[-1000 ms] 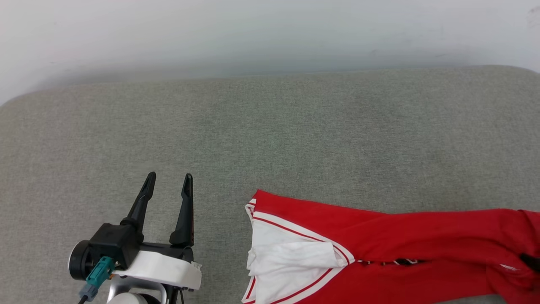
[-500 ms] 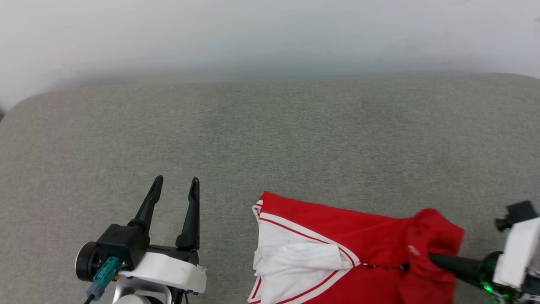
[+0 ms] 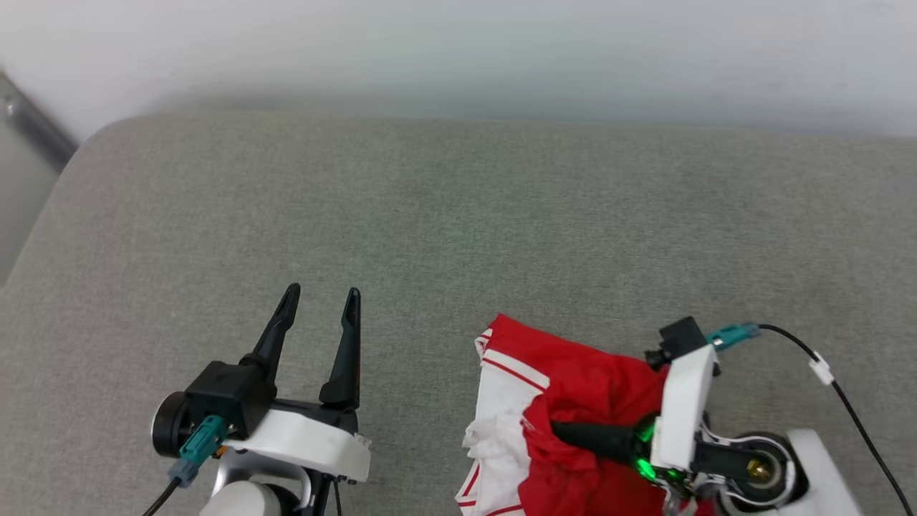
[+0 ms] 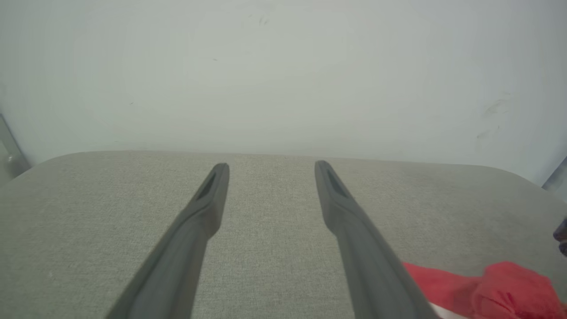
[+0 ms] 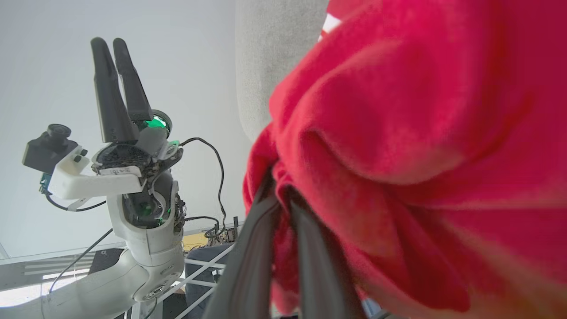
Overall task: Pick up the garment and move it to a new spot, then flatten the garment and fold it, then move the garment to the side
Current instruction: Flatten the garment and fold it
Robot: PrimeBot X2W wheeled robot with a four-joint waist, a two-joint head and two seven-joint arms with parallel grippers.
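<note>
**Head view: right gripper pinched on the bunched garment, left gripper spread and empty**

The right gripper lies at the near right, its two dark fingers pressed together and pointing left, with their tips buried in a fold of the garment. In the right wrist view the same fingers run up into the red cloth, which wraps around their tips and hides them. A green light glows at the base of the fingers, and a black cable trails from the wrist toward the near right.

The left gripper sits at the near left, fingers pointing toward the far wall and standing wide apart with nothing between them. The left wrist view shows the gap between them open over bare fabric. It is well apart from the garment, which lies to its right.

The garment is heaped at the near edge, right of centre, with a white panel and red stripe trim on its left side. Its near part runs off the bottom of the picture.

Everything rests on a grey woven padded surface with rounded far corners. Behind it stands a pale, plain wall, and a metal strip slants at the far left.

A small label on the left wrist housing is too small to read.
</note>
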